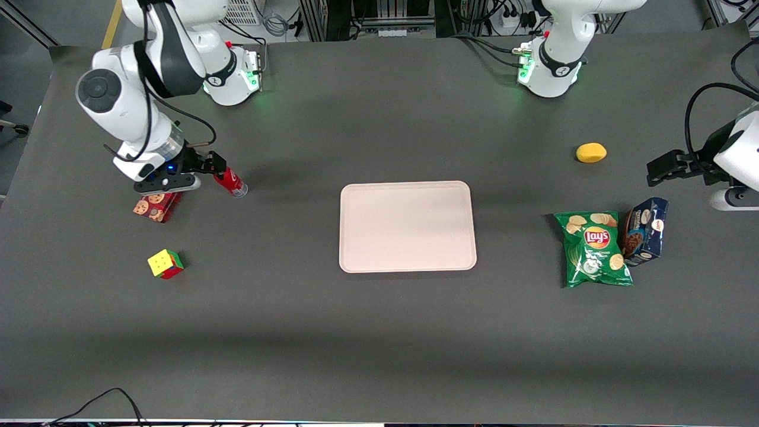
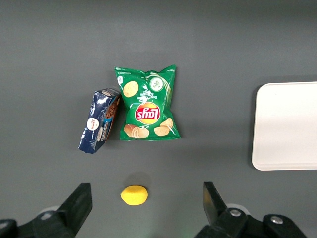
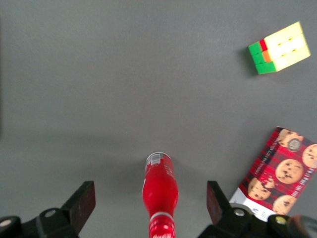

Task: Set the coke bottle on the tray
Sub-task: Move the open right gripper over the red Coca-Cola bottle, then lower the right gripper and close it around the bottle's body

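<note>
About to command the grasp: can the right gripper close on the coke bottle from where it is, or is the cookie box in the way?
Not yet: the open gripper is lined up over the coke bottle but still too high; the cookie box lies clear of its fingers.

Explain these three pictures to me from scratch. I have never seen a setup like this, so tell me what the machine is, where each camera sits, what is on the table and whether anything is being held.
This is a two-armed robot at a dark table. One picture looks down from the front; the other two come from cameras mounted on each arm's wrist, looking down past the fingers.

The working arm's gripper is at its own end of the table, open, with the coke bottle standing below its two fingers. They are not touching it, so nothing is held. Beside the bottle is a red cookie box, and nearer the front camera a colour cube.

The pale tray lies in the middle with nothing on it.

Toward the parked arm's end are a green chips bag, a blue cookie box and a yellow lemon-like fruit.
</note>
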`<state>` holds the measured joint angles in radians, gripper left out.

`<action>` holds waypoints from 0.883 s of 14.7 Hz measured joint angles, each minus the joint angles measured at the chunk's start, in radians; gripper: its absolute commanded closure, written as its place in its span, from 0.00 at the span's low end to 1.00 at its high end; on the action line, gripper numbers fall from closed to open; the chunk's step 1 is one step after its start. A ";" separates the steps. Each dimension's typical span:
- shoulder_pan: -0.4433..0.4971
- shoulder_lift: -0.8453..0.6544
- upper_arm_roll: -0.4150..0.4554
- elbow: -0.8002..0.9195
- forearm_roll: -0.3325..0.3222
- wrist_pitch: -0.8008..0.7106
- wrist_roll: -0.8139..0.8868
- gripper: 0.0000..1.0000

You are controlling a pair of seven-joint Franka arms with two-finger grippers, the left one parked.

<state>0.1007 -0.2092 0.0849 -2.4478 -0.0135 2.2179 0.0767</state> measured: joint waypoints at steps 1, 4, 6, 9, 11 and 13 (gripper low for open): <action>0.000 -0.006 0.000 -0.051 0.000 0.048 -0.003 0.00; -0.008 -0.009 -0.001 -0.128 0.000 0.104 -0.045 0.00; -0.017 -0.010 -0.002 -0.151 0.000 0.125 -0.059 0.00; -0.020 -0.010 -0.003 -0.170 0.000 0.138 -0.064 0.00; -0.020 -0.008 -0.003 -0.182 0.000 0.136 -0.089 0.00; -0.021 -0.001 -0.004 -0.189 0.000 0.136 -0.112 0.00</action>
<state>0.0802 -0.2104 0.0811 -2.6373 -0.0135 2.3537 -0.0356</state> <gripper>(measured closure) 0.000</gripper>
